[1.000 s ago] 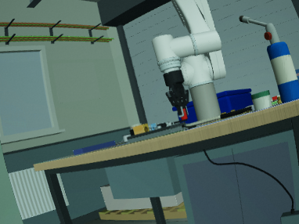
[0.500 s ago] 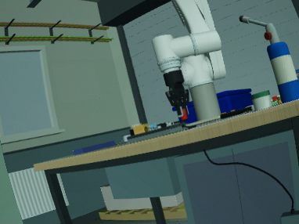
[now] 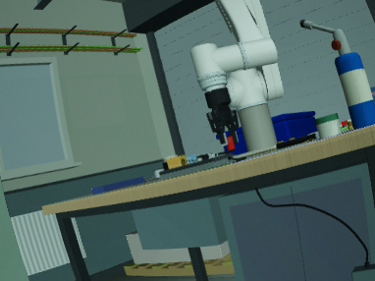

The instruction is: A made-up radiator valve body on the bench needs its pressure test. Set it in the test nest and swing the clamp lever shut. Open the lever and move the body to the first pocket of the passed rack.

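Observation:
Near the middle of the bench top, beside the arm's base, my gripper (image 3: 228, 133) hangs pointing down and stands open, holding nothing. A red lever knob (image 3: 230, 142) shows right below the fingers, with the blue bin behind it. To the left, lower along the bench, a brass-coloured valve body (image 3: 175, 160) sits on a flat dark fixture. The low viewing angle hides how the body rests in it. A flat blue rack (image 3: 118, 185) lies further left at the bench's edge.
A blue bin (image 3: 293, 124) stands behind the arm's base, with a white pot (image 3: 327, 125) and a tall blue-and-white cylinder (image 3: 354, 88) to the right. A cable hangs under the bench.

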`<act>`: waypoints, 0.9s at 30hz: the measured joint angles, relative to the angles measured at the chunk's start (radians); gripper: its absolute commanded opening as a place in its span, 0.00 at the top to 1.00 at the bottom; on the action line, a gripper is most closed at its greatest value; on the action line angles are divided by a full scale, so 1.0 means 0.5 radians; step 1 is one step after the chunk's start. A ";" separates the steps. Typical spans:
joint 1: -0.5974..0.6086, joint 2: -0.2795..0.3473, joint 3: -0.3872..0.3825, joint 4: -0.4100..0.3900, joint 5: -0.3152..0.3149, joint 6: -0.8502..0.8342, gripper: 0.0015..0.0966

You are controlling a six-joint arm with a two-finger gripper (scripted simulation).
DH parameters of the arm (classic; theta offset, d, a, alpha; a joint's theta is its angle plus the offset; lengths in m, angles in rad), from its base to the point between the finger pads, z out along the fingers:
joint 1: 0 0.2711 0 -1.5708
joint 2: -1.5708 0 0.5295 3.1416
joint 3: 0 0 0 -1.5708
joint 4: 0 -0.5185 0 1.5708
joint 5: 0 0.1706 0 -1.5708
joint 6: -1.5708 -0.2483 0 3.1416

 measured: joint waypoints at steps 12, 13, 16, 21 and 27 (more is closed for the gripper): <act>0.000 -0.011 0.001 0.000 -0.013 0.000 0.35; 0.000 -0.016 0.001 0.000 -0.019 0.000 0.35; 0.000 -0.039 0.004 0.000 -0.044 0.000 0.35; 0.000 -0.098 0.011 0.000 -0.110 0.000 0.35; 0.000 -0.192 0.028 0.000 -0.220 0.000 0.35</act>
